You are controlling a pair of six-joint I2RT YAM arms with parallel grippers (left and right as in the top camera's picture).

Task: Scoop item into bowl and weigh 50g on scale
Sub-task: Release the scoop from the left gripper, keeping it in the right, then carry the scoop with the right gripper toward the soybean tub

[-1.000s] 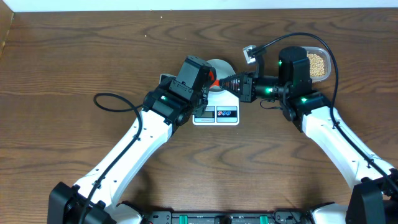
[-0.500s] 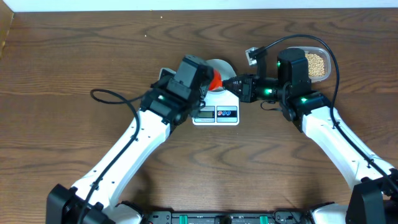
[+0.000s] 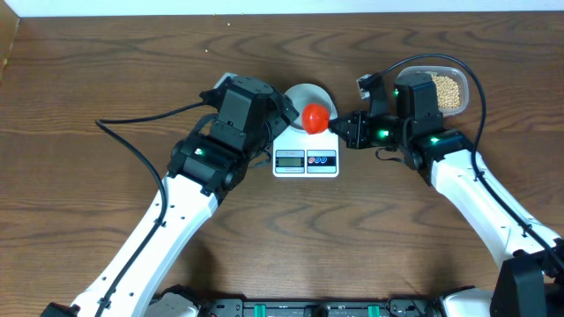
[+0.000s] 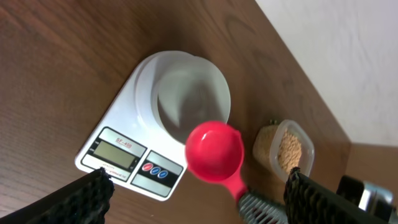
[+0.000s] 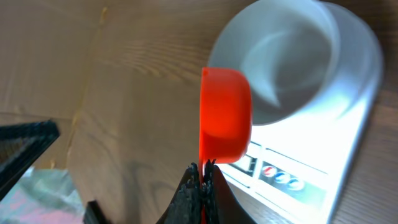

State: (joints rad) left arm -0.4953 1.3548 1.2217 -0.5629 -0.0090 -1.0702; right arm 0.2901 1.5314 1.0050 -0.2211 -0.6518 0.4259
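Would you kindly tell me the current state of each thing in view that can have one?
bowl: upright on the scale, empty.
scale: carrying the bowl; display too small to read.
red scoop: held over the bowl's rim, no beans visible in it.
clear tub: uncovered, holding beans.
left gripper: open, holding nothing.
right gripper: shut on the red scoop's handle.

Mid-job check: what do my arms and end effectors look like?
The left arm and right arm have white links and black joints with green lights; a black cable loops off each. The left end effector is black with a ribbed texture; the right end effector is black too.
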